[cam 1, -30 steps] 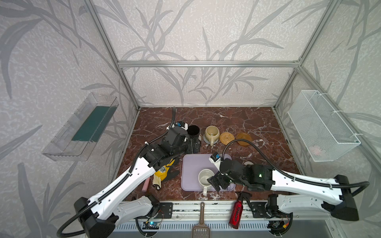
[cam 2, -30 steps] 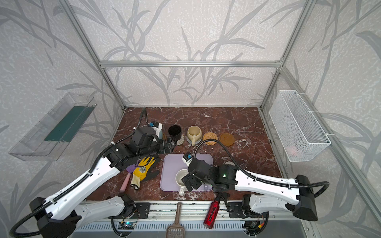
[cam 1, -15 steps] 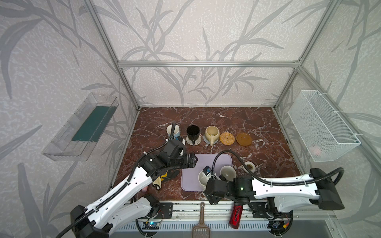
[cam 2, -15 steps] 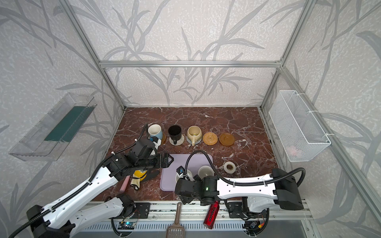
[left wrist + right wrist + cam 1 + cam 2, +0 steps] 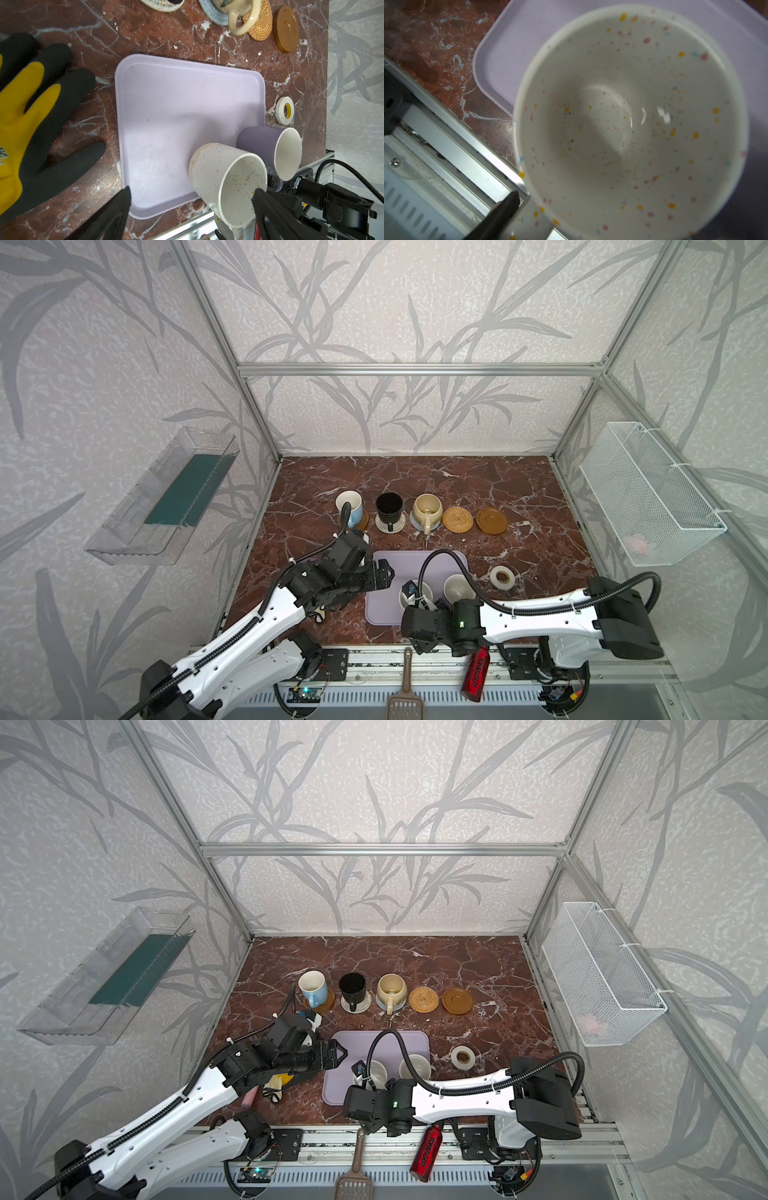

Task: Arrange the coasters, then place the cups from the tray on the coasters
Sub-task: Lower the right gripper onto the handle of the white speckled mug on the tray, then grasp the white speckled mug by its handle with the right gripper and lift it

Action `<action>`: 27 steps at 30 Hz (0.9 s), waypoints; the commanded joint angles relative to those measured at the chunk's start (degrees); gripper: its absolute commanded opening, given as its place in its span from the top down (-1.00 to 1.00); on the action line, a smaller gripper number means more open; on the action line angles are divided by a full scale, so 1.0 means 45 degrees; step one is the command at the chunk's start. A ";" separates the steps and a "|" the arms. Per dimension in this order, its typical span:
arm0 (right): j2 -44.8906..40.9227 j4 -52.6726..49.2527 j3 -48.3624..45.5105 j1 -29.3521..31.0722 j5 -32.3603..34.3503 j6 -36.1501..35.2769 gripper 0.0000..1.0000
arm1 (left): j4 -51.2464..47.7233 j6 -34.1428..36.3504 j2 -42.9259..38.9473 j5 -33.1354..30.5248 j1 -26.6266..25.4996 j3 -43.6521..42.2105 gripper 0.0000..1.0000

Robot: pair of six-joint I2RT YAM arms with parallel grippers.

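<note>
Looks like the cup-placing step, past its middle. In the far row: light blue cup, black cup, cream-yellow cup, each on a coaster. Beside them, bare and waiting: the rattan coaster and the amber-brown coaster. On the tray, at its near right corner and just beside each other: the speckled white cup and the lavender cup, both upright.

For the right gripper: down at the speckled white cup's handle, one finger just beside that handle in the wrist view. Cannot tell whether clamped or merely near, with the second finger out of sight; probably no lift yet, the base apparently on the tray. For the left gripper: pincer wide apart, empty, poised over the tray's left edge.

Next, presumably: calls for a firm close on the handle, a straight lift clear of the lavender cup, then a carry across the tray to the rattan coaster, set down centred.
</note>
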 commanded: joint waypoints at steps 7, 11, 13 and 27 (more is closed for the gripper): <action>0.0152 0.0313 0.0340 0.0044 0.0544 0.0089 -0.32 | 0.0565 -0.0915 -0.0748 0.0240 0.0038 -0.0782 -0.86; 0.0187 0.0381 0.0283 0.0030 0.0595 0.0129 -0.20 | 0.0492 -0.0944 -0.0856 0.0183 0.0031 -0.0919 -0.85; 0.0227 0.0406 0.0296 0.0032 0.0584 0.0109 -0.14 | 0.0539 -0.0944 -0.0851 0.0209 0.0042 -0.0906 -0.85; 0.0261 0.0612 0.0201 -0.0077 0.0428 0.0084 0.34 | 0.0718 -0.0745 -0.0729 0.0273 0.0006 -0.0962 -0.85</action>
